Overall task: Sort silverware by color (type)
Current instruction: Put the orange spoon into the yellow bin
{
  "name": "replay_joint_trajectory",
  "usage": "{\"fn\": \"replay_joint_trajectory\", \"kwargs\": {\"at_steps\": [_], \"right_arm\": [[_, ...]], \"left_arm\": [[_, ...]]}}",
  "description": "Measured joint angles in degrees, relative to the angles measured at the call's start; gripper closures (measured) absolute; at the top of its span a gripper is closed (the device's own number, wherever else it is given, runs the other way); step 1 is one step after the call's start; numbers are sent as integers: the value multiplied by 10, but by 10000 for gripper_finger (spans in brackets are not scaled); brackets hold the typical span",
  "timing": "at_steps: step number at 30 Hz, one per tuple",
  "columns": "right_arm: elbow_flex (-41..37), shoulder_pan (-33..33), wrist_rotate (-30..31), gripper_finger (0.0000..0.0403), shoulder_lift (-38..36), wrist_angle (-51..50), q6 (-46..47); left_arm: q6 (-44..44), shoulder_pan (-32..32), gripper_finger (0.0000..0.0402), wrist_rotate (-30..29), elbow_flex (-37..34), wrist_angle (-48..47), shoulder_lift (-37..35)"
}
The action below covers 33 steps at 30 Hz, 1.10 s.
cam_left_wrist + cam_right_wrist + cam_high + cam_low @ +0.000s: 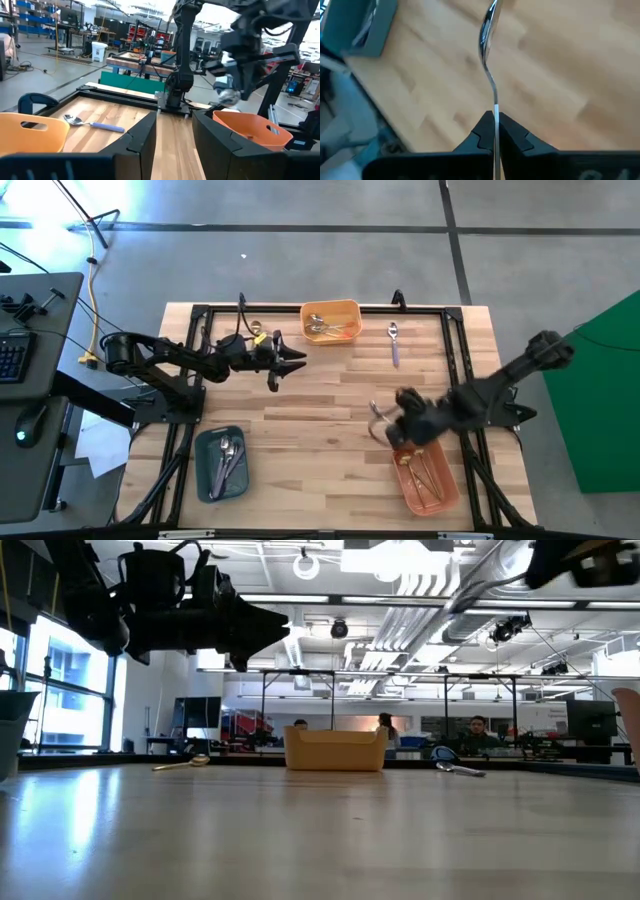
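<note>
My right gripper (386,426) is shut on a spoon (487,30) with a silver bowl, above the table just left of the orange-pink tray (447,492), which holds spoons. My left gripper (296,361) hovers open and empty in mid-air above the far-left part of the table; the low view shows it (268,630) high above the surface. A lavender-handled spoon (394,345) lies flat on the table near the far edge. A gold spoon (255,330) lies by the left arm. Silver spoons sit in the yellow tray (349,309) and in the teal tray (205,477). My right gripper pinches the spoon's thin handle (495,112) between its two fingers (481,131). The handle shows edge-on and runs straight out along the fingers, with the bowl (486,32) at the far end. The spoon is lifted clear of the table.
The yellow tray (335,750) stands at the far edge and the teal tray at the near left. Black frame rails (440,309) border the table. Bare wood (320,430) lies between the arms. People sit in the room beyond the far edge (478,726).
</note>
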Motion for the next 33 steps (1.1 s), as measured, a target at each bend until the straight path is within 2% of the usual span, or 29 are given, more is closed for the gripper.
{"fn": "replay_joint_trajectory", "kwargs": {"at_steps": [8,12,16,19,24,33], "right_arm": [[0,169,-24,403,25,-45,306],[0,225,-30,403,45,-48,401],[0,258,-63,403,80,-47,469],[0,263,-96,403,110,-45,485],[0,262,-101,403,143,-45,484],[0,262,-99,403,114,-27,445]], "left_arm": [[7,0,286,-4,0,-14,0],[8,0,286,-11,0,-22,0],[8,0,286,-33,0,-24,0],[16,0,286,-41,0,-24,0],[17,0,286,-48,0,-24,0],[-4,0,286,-49,0,-24,0]]}}
